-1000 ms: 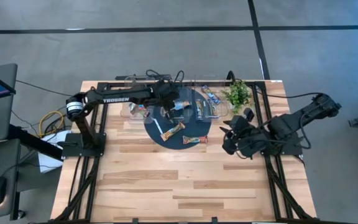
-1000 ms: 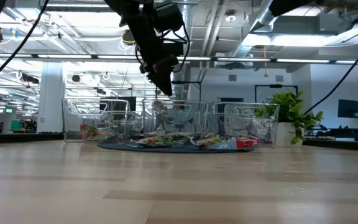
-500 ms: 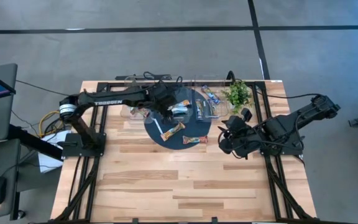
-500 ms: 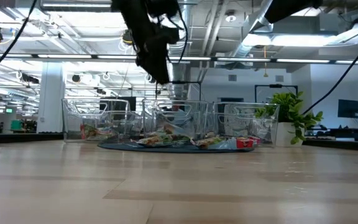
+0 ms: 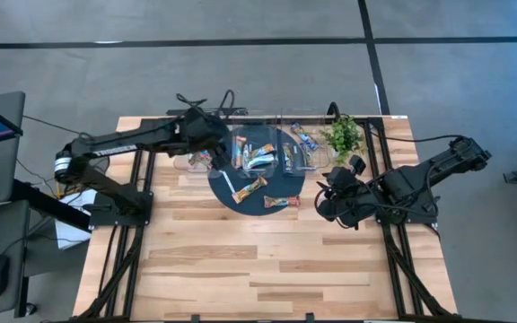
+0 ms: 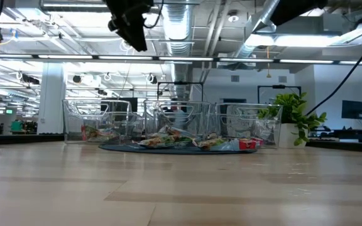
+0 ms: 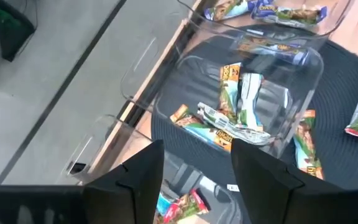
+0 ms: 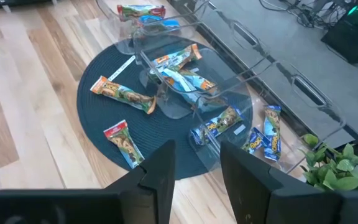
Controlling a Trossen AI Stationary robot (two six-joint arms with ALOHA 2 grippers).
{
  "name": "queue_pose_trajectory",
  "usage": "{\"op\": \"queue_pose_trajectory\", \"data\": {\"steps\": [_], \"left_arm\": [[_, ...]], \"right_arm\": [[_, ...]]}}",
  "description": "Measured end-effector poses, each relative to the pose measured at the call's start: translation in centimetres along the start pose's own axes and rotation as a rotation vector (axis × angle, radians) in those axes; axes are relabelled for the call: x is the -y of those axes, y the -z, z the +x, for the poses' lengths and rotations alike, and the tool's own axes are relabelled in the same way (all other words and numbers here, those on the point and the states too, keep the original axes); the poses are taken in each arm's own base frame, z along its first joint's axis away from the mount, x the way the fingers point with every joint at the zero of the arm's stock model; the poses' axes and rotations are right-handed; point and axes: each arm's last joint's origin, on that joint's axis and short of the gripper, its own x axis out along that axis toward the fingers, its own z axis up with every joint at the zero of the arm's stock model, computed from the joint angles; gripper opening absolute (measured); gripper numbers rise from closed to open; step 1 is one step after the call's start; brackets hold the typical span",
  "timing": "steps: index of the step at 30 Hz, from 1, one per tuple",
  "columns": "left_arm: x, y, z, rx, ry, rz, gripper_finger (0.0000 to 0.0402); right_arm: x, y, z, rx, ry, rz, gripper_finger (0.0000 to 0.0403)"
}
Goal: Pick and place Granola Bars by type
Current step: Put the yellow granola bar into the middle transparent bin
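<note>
High view: bare wood table (image 5: 240,269) below dark mat (image 5: 281,187).

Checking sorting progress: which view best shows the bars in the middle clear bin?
The left wrist view: it looks straight into the middle clear bin at several bars. Right wrist shows them smaller, high view tiny, low view only edge-on through the walls.

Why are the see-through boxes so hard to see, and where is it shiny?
High view: the clear bins nearly vanish, only faint edges showing. Right wrist view: glare streaks run along the bin walls. Left wrist view: the wrappers in the middle bin glint. Low view: ceiling lights glow bright and the wooden table up close looks soft.
</note>
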Motion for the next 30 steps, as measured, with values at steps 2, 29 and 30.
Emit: {"op": "queue_pose_trajectory", "data": {"steps": [2,29,30], "left_arm": [[-0.2,0.1,-0.5,0.003,0.001,-0.01,0.0182],[2.4,9.7,1.9,-0.025,0.166,-0.005,0.0182],[2.7,10.0,2.0,0.01,0.208,-0.018,0.0182]], "right_arm": [[0.1,-0.1,0.1,-0.002,0.006,0.007,0.012],[3.1,-2.9,1.7,0.021,-0.062,0.196,0.012],[3.2,-3.1,1.8,0.023,-0.067,0.188,0.012]]}}
